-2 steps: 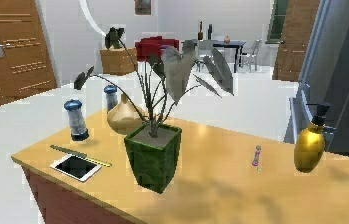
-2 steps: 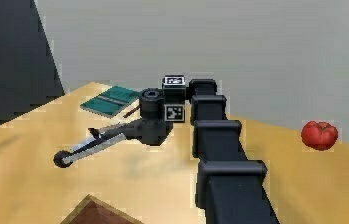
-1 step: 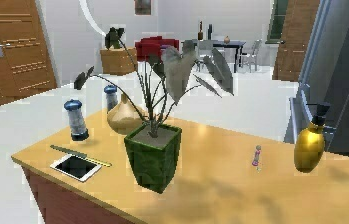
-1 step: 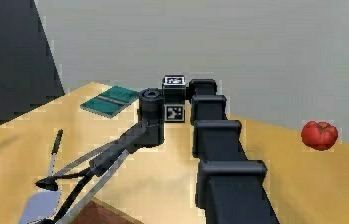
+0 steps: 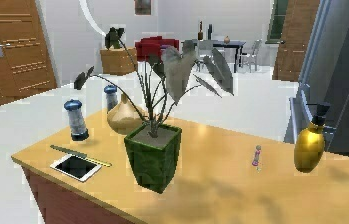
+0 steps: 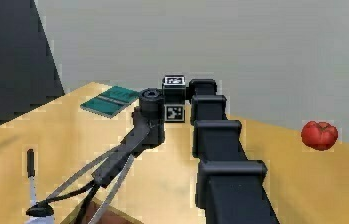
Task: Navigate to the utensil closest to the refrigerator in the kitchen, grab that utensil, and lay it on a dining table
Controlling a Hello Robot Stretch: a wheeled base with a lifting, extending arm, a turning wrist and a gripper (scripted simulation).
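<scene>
One wooden worktop (image 5: 212,150) carries everything, and the dark arm (image 6: 222,150) stretches out over it, seemingly to bring the hand (image 6: 72,195) toward the slim utensil (image 6: 29,170) lying flat near one edge; whether the hand holds anything cannot be told.

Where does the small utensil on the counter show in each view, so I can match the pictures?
Forward view: the utensil lies on the wooden counter, left of the potted plant, beside the white tablet.
Arm side view: a thin dark-handled stick, probably the same utensil, lies at the lower left.
Shared landmark: the wooden counter under it in both.
</scene>
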